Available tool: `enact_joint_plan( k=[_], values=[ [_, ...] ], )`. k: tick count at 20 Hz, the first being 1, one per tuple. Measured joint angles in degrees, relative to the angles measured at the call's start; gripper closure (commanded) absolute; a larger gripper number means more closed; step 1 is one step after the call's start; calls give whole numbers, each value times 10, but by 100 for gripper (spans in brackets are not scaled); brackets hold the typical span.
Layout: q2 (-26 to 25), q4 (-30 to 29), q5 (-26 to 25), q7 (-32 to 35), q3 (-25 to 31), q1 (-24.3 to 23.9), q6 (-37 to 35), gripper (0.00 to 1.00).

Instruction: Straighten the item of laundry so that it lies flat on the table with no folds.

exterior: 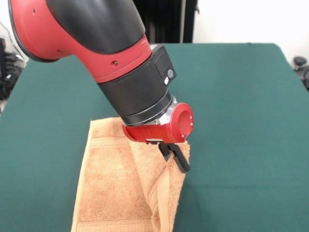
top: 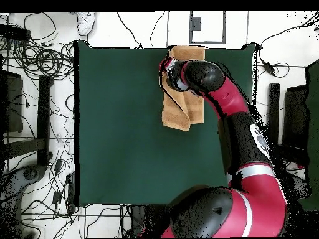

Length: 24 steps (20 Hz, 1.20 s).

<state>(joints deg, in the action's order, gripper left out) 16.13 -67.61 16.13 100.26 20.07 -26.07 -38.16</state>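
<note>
In the front view, the tan-orange terry-cloth hand towel (exterior: 128, 188) lies on the large table covered in dark green cloth (exterior: 241, 121), in the lower centre-left of the frame, running off the bottom edge. Its right side is folded over into a long ridge, and a woven band crosses near its lower end. The red and black arm comes down from the upper left, and its gripper (exterior: 176, 155) sits at the towel's upper right edge. The black fingers (exterior: 179, 159) look drawn together on the raised towel edge, pinching the cloth.

In the overhead view, the towel (top: 177, 112) lies at the upper centre of the table (top: 118, 124), reaching its top edge, narrow and folded lengthwise. The arm rises from the lower right and covers the towel's upper part; the fingers are hidden here.
</note>
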Motion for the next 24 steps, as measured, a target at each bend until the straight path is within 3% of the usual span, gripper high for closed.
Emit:
enact_joint_plan(
  k=[24],
  values=[
    [3,-27,28,0,-17,21,19,100]
  ],
)
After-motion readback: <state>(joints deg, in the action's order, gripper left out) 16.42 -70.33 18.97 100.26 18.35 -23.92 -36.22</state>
